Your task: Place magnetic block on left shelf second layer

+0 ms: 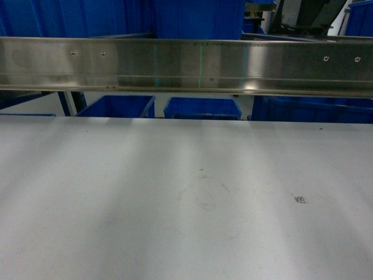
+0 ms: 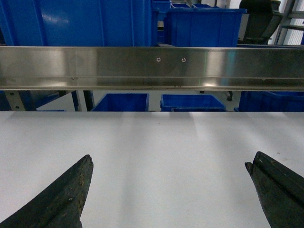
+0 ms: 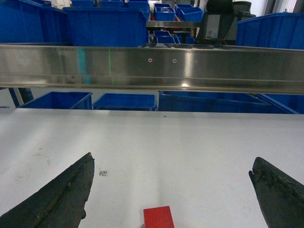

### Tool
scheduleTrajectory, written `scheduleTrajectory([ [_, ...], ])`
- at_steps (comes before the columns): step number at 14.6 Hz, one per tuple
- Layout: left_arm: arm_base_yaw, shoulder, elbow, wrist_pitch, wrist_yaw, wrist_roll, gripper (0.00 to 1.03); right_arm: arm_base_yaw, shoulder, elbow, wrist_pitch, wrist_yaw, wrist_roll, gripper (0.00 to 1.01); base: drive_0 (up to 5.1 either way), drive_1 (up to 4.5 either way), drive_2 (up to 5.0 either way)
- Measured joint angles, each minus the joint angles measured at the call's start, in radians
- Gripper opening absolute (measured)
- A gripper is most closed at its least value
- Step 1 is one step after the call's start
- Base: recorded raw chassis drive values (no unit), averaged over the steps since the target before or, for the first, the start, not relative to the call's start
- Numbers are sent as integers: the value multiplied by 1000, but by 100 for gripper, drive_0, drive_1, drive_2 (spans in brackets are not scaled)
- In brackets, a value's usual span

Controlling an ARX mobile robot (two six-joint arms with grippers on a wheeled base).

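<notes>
We see a big white table (image 1: 175,198) that fills most of the head view. A long shiny steel rail (image 1: 186,64) runs across above its far edge. Behind the rail stand many blue tubs (image 1: 201,108), some high up and some low down.

Our left gripper (image 2: 168,190) hangs over the bare table. Its two dark fingers (image 2: 61,199) are spread wide apart, and it holds nothing.

Our right gripper (image 3: 171,192) is spread wide too, and it holds nothing.

The little red magnetic block (image 3: 158,217) lies flat on the table at the bottom edge of the right wrist view. It sits between the two right fingers (image 3: 61,197), but it touches neither one. A tiny square sticker (image 3: 103,173) lies on the table, up and to the left of the block.
</notes>
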Motion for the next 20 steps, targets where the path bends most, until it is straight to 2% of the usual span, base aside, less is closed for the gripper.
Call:
scheduleTrajectory([
  [15, 0, 0, 0, 0, 0, 0, 98, 0, 0, 0, 0, 0, 0, 98, 0, 0, 0],
  [16, 0, 0, 0, 0, 0, 0, 98, 59, 25, 0, -50, 40, 34, 98, 0, 0, 0],
  [17, 0, 0, 0, 0, 1, 0, 98, 143, 164, 0, 70, 78, 87, 98, 0, 0, 0],
  [18, 0, 0, 0, 0, 1, 0, 98, 162, 343, 3, 215, 68, 126, 98, 0, 0, 0],
  [19, 0, 0, 0, 0, 0, 0, 98, 125, 583, 32, 388, 64, 166, 98, 0, 0, 0],
  [20, 0, 0, 0, 0, 0, 0, 98, 89, 780, 90, 523, 59, 190, 98, 0, 0, 0],
])
